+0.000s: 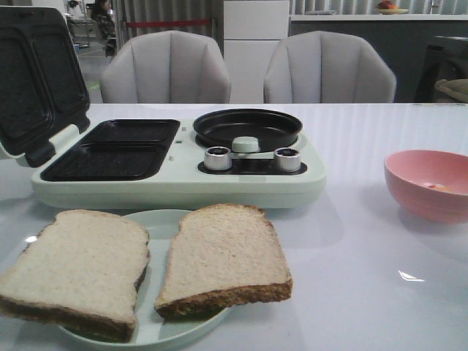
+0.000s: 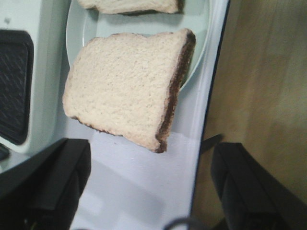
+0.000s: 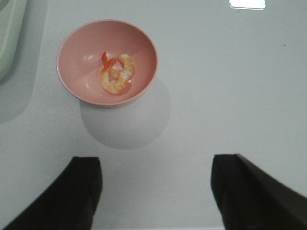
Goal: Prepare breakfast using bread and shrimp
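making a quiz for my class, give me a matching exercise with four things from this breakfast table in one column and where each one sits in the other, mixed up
Things:
1. two square beige bread slices with brown crusts
2. small curled orange shrimp
3. round black frying pan
4. black ridged sandwich-press lid

Places or states:
A. inside the pink bowl
B. on the pale green round plate
C. swung open, standing up at the appliance's left end
D. set in the pale green breakfast maker, behind two silver knobs

Pairs: 1-B, 2-A, 3-D, 4-C
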Motion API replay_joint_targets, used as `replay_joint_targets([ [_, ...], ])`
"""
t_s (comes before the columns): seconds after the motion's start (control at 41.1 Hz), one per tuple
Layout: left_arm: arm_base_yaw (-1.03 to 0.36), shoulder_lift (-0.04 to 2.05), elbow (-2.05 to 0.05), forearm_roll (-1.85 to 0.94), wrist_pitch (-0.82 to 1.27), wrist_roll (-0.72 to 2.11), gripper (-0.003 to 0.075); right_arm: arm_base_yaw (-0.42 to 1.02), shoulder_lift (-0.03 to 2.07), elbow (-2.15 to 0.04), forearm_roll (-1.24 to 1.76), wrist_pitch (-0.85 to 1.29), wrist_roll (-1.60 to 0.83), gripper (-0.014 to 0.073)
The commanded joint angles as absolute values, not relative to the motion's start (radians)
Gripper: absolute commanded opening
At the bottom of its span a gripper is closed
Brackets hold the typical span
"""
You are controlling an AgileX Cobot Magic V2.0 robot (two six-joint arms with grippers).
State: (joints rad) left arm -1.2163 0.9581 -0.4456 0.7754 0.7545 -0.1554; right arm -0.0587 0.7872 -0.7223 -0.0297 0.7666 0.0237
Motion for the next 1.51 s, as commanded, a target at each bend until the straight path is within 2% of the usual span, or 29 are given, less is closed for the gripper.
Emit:
replay_joint_targets([
  [0.0,-1.292,1.015,-0.449,0.972,0.77,-0.291,0.0573,-0.058,0.787,-0.758,-0.046,0.696,0.015,0.0587],
  [0.34,-1.307,1.244,-0.449,1.109,0.792,-0.44,0.0573,-0.058,0.787,-0.758,-0.046,0.697,0.015,0.0587],
  [0.754,-1.193,1.381,-0.463,1.219,0.764,-0.553,0.057,-0.058,0.787,-0.758,-0.046,0.697,0.015,0.0587],
  [0.924,-1.152,1.405,-0.463,1.295,0.756,-0.607,0.0503,-0.058,0.787,-0.758,-0.046,0.697,0.015,0.0587],
  [1.192,-1.142,1.418,-0.463,1.308,0.754,-0.611,0.0442,-0.058,0.787,-0.758,-0.046,0.697,0.015,0.0587],
  [1.484,-1.142,1.418,-0.463,1.308,0.743,-0.62,0.0218,-0.058,0.787,-0.758,-0.046,0.697,0.015,0.0587],
])
